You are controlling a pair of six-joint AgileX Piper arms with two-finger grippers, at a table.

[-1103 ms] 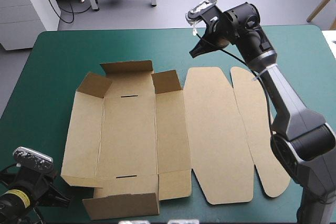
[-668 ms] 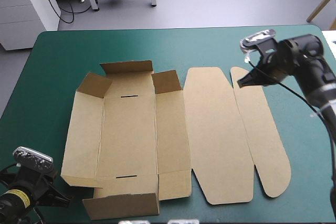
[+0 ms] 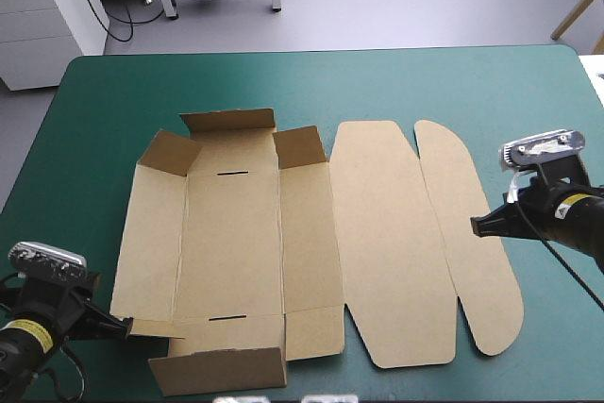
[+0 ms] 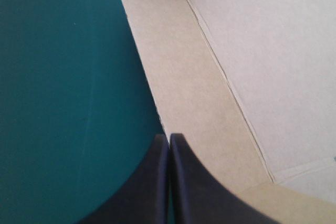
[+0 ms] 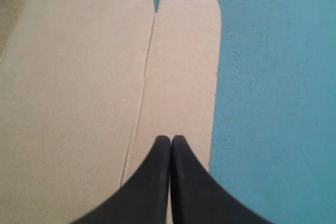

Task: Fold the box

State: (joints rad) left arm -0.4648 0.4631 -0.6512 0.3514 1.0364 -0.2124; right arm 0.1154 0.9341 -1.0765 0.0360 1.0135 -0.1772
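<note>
The brown box (image 3: 236, 243) lies open on the teal-green cover, its far flaps and left wall partly raised. Its lid panel (image 3: 387, 233) and rounded outer flap (image 3: 462, 176) lie flat to the right. My left gripper (image 3: 123, 325) is shut, its tip at the near left corner of the box. In the left wrist view the left gripper (image 4: 169, 138) meets the edge of the left wall panel (image 4: 184, 87). My right gripper (image 3: 475, 226) is shut, its tip over the outer flap's right edge. The right wrist view shows the right gripper (image 5: 170, 138) above that flap (image 5: 184, 51).
Teal-green cover (image 3: 113, 101) shows in a wide band beyond the box's far edge and to the right of the outer flap (image 5: 273, 103). The near front flap (image 3: 217, 370) stands close to the table's front edge.
My right arm swung from the table's far middle to the right side and came down over the outer flap. My left gripper moved a little toward the box's near left corner.
</note>
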